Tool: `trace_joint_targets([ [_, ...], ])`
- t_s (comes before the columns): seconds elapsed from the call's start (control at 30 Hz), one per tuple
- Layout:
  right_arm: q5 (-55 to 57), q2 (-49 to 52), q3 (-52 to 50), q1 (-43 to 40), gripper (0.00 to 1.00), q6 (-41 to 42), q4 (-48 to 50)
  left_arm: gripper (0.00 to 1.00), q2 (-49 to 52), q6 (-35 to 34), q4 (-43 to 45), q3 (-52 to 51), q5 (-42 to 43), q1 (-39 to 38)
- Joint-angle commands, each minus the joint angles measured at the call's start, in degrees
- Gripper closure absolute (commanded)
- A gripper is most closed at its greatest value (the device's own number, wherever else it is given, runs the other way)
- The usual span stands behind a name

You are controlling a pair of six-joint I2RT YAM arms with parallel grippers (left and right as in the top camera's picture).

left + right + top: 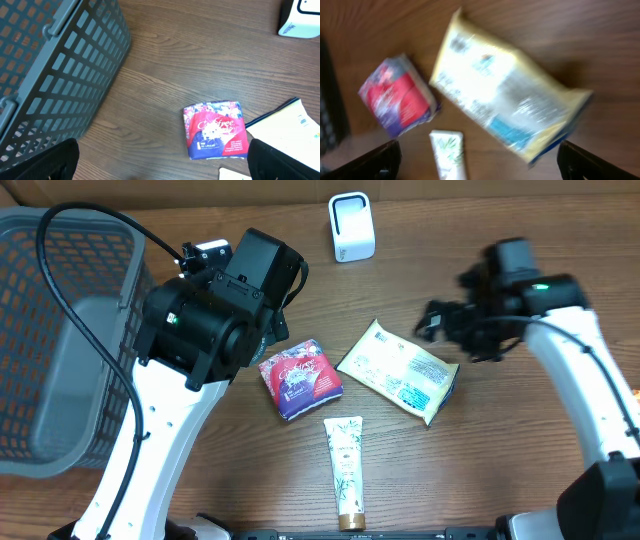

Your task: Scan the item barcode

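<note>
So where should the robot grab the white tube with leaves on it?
Probably around its middle, straight down from above. The tube lies flat on the table, long and thin, so a tool could close across its narrow width, one finger on each long side. Bare wood shows on both sides there.

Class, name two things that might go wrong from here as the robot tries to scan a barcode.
1. The red pack, yellow pack and tube lie close together; grabbing one may knock another.
2. The yellow pack looks crinkled and shiny, so the scanner may misread its barcode.
</note>
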Motion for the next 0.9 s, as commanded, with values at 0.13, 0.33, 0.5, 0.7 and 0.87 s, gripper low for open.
trace_joint_targets([
  [0.13, -12.11, 0.28, -16.0, -13.38, 0.0, -12.59, 18.99, 0.0, 0.0, -0.59, -0.11, 0.02, 0.0, -0.28],
  [0.33, -20.7, 0.31, -30.18, -17.42, 0.0, -15.52, 30.14, 0.0, 0.0, -0.59, -0.11, 0.02, -0.02, -0.28],
  [0.5, -22.75, 0.31, -40.7, -17.62, 0.0, -14.62, 40.79, 0.0, 0.0, -0.59, -0.11, 0.02, -0.02, -0.28],
  [0.7, -26.34, 0.94, -44.98, -17.55, 0.0, -11.02, 50.4, 0.0, 0.0, -0.59, -0.11, 0.02, -0.02, -0.28],
  [0.87, -26.23, 5.31, -45.03, -17.35, 0.0, -10.27, 53.48, 0.0, 0.0, -0.59, -0.11, 0.02, -0.02, -0.28],
])
